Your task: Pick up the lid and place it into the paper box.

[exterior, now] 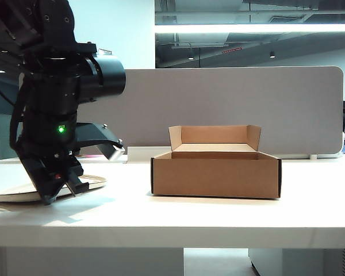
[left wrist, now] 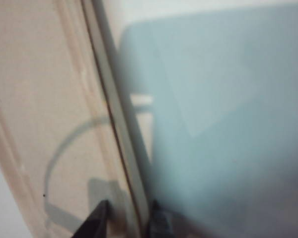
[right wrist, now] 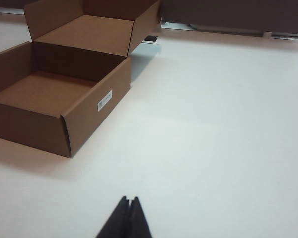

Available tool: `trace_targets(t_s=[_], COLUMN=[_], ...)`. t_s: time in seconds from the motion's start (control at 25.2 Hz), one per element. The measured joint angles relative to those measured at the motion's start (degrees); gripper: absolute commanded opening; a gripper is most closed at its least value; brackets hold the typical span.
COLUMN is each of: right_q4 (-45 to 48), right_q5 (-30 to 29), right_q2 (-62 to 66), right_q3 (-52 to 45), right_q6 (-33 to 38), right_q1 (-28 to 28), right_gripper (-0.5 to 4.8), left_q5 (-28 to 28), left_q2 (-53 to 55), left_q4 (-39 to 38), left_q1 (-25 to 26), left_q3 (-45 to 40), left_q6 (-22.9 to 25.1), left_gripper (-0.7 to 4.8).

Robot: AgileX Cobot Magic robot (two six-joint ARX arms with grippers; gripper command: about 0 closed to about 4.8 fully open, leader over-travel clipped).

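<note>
Left hand (left wrist: 125,218) at tabletop (exterior: 218,218) left edge, fingers narrowly straddling lid (exterior: 23,192) rim. Right hand (right wrist: 126,218) closed, empty, beside paper box (exterior: 215,172).

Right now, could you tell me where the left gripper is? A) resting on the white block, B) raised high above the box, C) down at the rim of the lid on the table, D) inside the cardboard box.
C: the left gripper has a finger on each side of the rim of the lid, left of the empty cardboard box.
</note>
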Motion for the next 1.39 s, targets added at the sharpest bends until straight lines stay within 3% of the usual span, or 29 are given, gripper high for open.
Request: trace_targets(t_s=[0.04,0.12,0.56,0.68,0.83,1.39], right_q4=[0.0,0.0,0.0,0.0,0.0,0.0], right_q5=[0.0,0.0,0.0,0.0,0.0,0.0], right_q2=[0.0,0.0,0.0,0.0,0.0,0.0], right_q3=[0.0,0.0,0.0,0.0,0.0,0.0], right_q6=[0.0,0.0,0.0,0.0,0.0,0.0], right_q1=[0.0,0.0,0.0,0.0,0.0,0.0], right_gripper=[-0.01,-0.01,-0.01,-0.01,-0.01,-0.01], left_q5=[0.0,-0.1,-0.3,-0.7,-0.4,-0.9], left_q2=[0.0,0.0,0.0,-1.0,-3.2,-7.4], left_q4=[-0.1,0.0,-0.7,-5.0,-8.8,-11.4], left_q1=[0.0,0.0,0.1,0.1,0.2,-0.3], left_q3=[0.0,0.0,0.0,0.2,2.8,14.1], left_q6=[0.0,0.1,0.1,0.8,1.0,2.3], left_gripper=[0.72,-0.05,-0.06,-0.06,-0.06,-0.06])
